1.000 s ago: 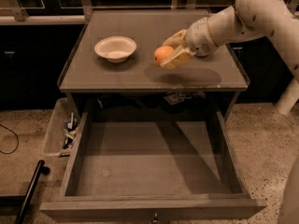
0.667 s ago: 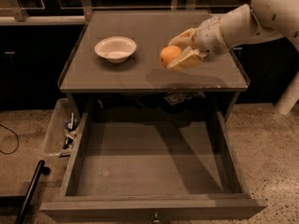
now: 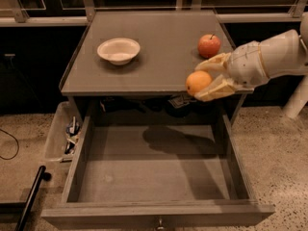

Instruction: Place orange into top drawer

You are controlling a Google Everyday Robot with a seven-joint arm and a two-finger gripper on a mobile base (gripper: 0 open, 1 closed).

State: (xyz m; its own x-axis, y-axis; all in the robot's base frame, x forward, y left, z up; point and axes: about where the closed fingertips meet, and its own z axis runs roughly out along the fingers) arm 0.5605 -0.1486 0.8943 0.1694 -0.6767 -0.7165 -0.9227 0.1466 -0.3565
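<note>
Reaching in from the right, my gripper (image 3: 201, 83) is clamped on the orange (image 3: 197, 81), one pale finger over its top and the other under it. My wrist slants downward, pointing left, and my white arm (image 3: 276, 56) runs off the right edge, so the elbow and everything beyond it is cut off.

I hold the orange in the air at the front right edge of the table top (image 3: 159, 66), with the back right part of the open top drawer (image 3: 144, 177) below it. My fingers hide the right side of the fruit. A dark shadow lies on the drawer floor beneath.

On the table a red apple (image 3: 209, 45) stands just behind my upper finger, apart from it, and a white bowl (image 3: 118, 50) sits well to the left.

Under the table top, behind the drawer, a few dark shapes are too dim for me to name. A clear bin (image 3: 57, 138) stands against the drawer's left wall; I cannot make out the small things in it. The drawer's knob (image 3: 159, 223) is cut by the bottom edge.
</note>
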